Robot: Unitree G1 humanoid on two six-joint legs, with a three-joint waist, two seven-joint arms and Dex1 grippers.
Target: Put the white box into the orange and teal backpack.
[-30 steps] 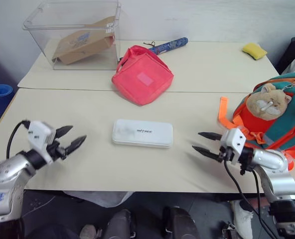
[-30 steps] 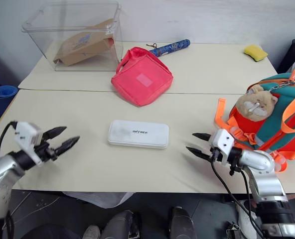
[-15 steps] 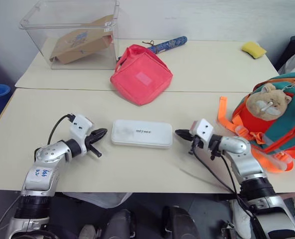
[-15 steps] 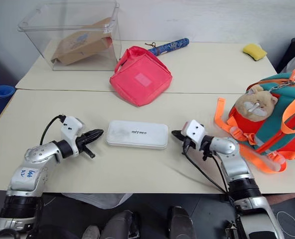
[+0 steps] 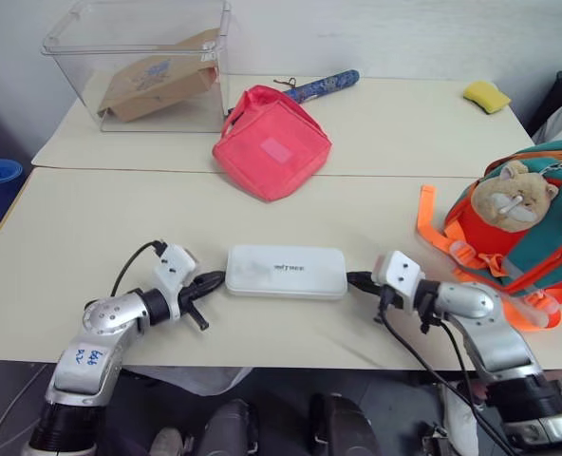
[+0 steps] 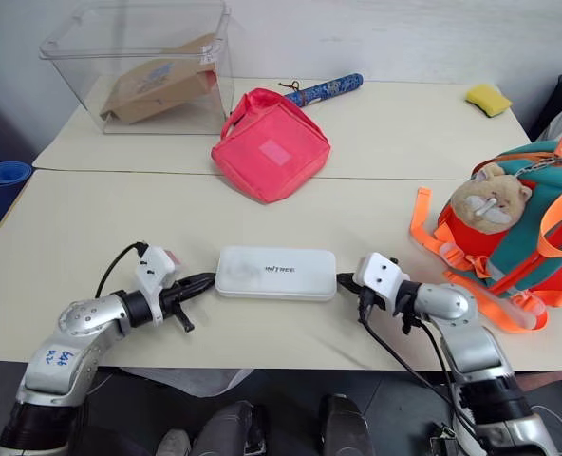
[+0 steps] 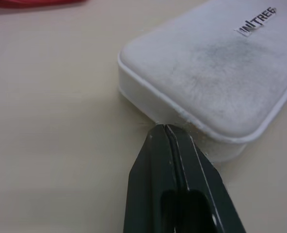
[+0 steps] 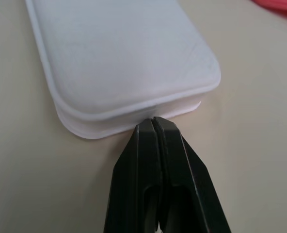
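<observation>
Between both closed grippers — left gripper [image 5: 215, 280], right gripper [image 5: 357, 280] — lies the white box [image 5: 286, 272].

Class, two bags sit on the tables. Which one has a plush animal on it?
The orange and teal backpack on the robot's right, with a tan plush animal on its front. The pinkish-red bag farther back has none.

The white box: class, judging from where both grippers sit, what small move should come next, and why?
Probably open both grippers and draw the arms back a little. The left gripper and right gripper are both shut, tips pressed against opposite short ends of the white box, which lies flat on the table, apart from the orange and teal backpack.
</observation>
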